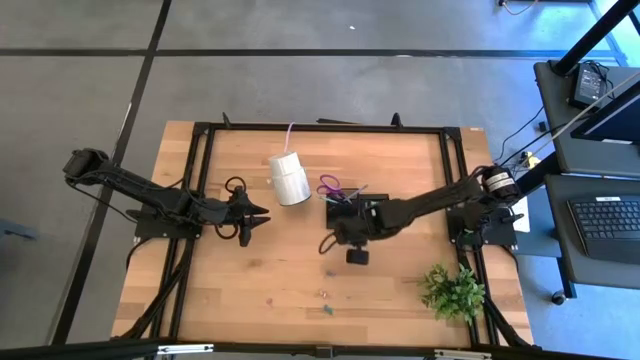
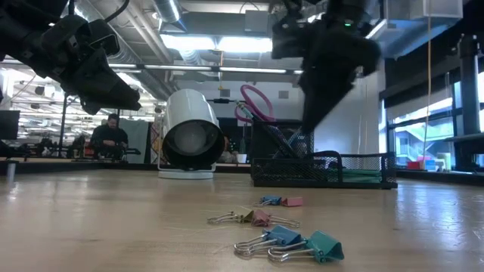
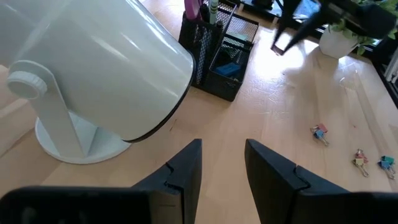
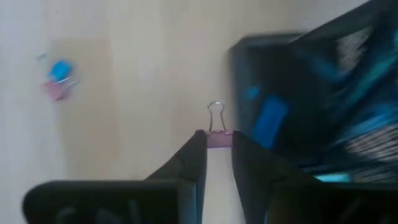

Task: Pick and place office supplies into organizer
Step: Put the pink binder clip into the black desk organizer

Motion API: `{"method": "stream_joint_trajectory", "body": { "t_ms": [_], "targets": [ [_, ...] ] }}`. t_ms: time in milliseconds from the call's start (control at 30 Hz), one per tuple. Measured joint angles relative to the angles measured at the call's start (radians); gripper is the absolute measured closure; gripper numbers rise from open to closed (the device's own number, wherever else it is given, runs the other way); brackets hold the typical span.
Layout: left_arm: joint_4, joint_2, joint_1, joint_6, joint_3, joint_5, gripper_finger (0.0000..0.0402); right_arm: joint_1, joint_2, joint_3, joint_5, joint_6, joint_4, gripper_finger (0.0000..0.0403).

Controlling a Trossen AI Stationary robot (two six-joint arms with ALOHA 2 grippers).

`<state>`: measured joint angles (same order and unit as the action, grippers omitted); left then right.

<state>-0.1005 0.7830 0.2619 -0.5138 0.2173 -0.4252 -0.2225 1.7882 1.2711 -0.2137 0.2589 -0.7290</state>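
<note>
Right hand has its two dark fingers pinched on a pink clip, wire loop sticking out past the tips toward 12 o'clock. Light wood worktop underneath. Black organizer sits at about 2 o'clock from the clip, blurry, with blue bits inside. Over at 10 o'clock there's a blue and pink clip pair lying loose on the wood.

Pale wooden table, glossy white cylinder, seemingly black wire-mesh organizer.
</note>
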Motion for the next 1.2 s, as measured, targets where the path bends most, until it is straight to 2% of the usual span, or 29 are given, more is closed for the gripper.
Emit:
{"method": "stream_joint_trajectory", "body": {
  "t_ms": [100, 300, 533, 800, 1200],
  "targets": [
    [0.0, 0.0, 0.0, 0.0, 0.0, 0.0, 0.0286, 0.037, 0.0, 0.018, -0.058, -0.036, -0.002, 0.0333],
    [0.0, 0.0, 0.0, -0.016, 0.0, 0.0, 0.0286, 0.088, 0.0, 0.015, -0.067, -0.063, 0.002, 0.0332],
    [0.0, 0.0, 0.0, -0.016, 0.0, -0.001, 0.0286, 0.082, 0.0, -0.019, -0.064, -0.084, 0.031, 0.0332],
    [0.0, 0.0, 0.0, -0.016, 0.0, -0.002, 0.0286, 0.081, 0.0, -0.072, -0.09, -0.033, 0.063, 0.0332],
    [0.0, 0.0, 0.0, -0.015, 0.0, -0.003, 0.0286, 0.082, 0.0, -0.084, -0.107, -0.032, 0.068, 0.0331]
  ]
}}
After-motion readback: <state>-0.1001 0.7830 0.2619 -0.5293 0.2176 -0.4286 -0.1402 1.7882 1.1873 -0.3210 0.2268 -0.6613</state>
